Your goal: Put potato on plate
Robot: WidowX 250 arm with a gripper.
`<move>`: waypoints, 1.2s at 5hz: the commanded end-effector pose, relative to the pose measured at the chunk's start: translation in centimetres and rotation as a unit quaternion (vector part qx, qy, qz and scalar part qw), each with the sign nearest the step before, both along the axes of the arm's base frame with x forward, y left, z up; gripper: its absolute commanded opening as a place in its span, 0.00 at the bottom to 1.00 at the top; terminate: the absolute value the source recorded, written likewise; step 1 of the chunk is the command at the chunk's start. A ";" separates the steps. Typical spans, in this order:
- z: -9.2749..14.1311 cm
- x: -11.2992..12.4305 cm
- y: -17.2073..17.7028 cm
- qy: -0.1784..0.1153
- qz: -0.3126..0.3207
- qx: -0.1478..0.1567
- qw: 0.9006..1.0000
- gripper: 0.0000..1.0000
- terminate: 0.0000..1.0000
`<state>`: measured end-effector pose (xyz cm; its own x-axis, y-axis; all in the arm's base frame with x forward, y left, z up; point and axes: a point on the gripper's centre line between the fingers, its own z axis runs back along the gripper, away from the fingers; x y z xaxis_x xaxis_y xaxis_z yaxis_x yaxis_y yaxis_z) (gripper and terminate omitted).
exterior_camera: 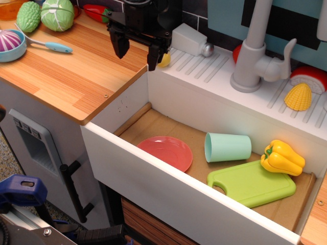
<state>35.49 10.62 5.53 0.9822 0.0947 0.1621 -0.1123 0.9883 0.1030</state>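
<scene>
The salmon-red plate (165, 152) lies flat on the sink floor at the left. A small yellowish piece, the potato (164, 59), peeks out on the white drainboard just right of my right finger; most of it is hidden. My black gripper (136, 52) hangs open and empty above the wooden counter's back right corner, beside the potato and well above and behind the plate.
A mint cup (227, 146) lies on its side, with a green cutting board (253, 182) and yellow bell pepper (282, 157) to the right in the sink. A grey faucet (252, 48) and corn piece (298, 97) stand behind. Vegetables and a bowl (10, 44) sit on the wooden counter.
</scene>
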 end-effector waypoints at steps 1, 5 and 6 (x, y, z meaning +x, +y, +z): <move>1.5 2.2 0.9 -0.031 -0.024 0.012 0.999 1.00 0.00; 0.9 5.7 0.8 -0.081 -0.073 0.044 0.993 1.00 0.00; 1.0 6.8 0.4 -0.089 -0.077 0.036 0.992 1.00 0.00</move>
